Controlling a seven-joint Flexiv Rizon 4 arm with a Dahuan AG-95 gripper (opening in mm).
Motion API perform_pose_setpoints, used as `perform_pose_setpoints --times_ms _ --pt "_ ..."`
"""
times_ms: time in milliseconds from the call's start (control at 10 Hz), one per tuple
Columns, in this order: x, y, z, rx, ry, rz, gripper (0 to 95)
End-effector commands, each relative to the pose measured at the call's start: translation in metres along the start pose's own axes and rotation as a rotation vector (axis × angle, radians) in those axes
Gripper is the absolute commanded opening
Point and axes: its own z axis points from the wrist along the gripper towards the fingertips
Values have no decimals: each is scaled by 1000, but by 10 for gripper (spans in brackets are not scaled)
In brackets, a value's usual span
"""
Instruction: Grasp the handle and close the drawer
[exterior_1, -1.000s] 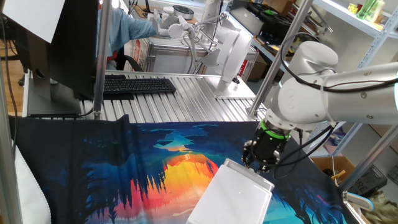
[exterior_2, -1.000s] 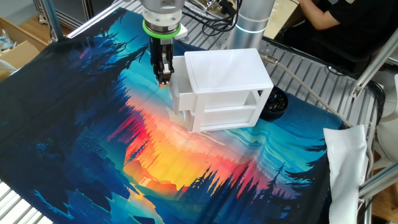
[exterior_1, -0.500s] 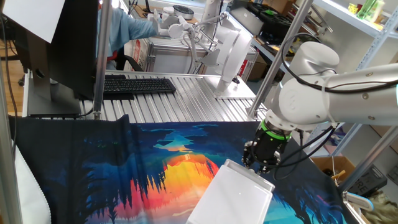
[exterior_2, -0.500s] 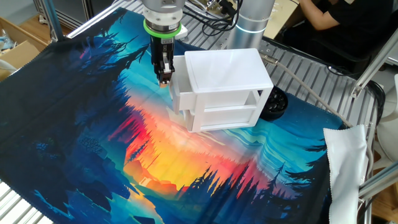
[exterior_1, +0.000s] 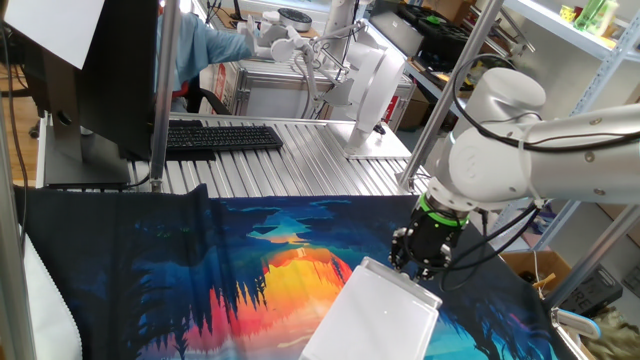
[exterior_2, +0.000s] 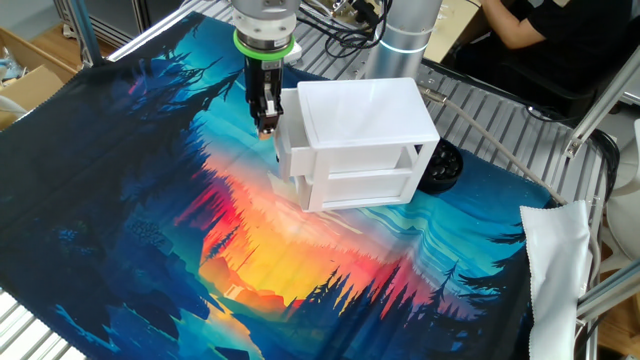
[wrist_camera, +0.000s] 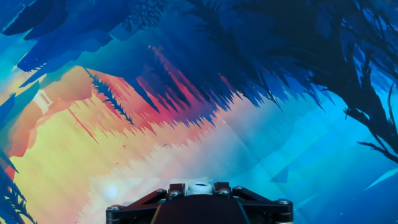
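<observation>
Gripper (exterior_2: 265, 128): pointed down, fingers pressed together on handle (wrist_camera: 199, 185), a tiny white nub at front of drawer (exterior_2: 291, 160). Drawer: in white box (exterior_2: 365, 140) on printed cloth (exterior_2: 200, 220), just right of gripper, front sticking out slightly.

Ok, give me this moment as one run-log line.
gripper: at drawer front, fingers close together | handle: hidden by fingers | drawer: sticks out of white box | cloth: underneath
</observation>
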Motion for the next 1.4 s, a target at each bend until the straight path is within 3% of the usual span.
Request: perform_pose_setpoints --times_ms 100,400,1400 --pt "2 1 -1 3 2 3 0" --pt "12 -3 3 2 2 5 0" --pt "27 -1 -1 5 5 21 0"
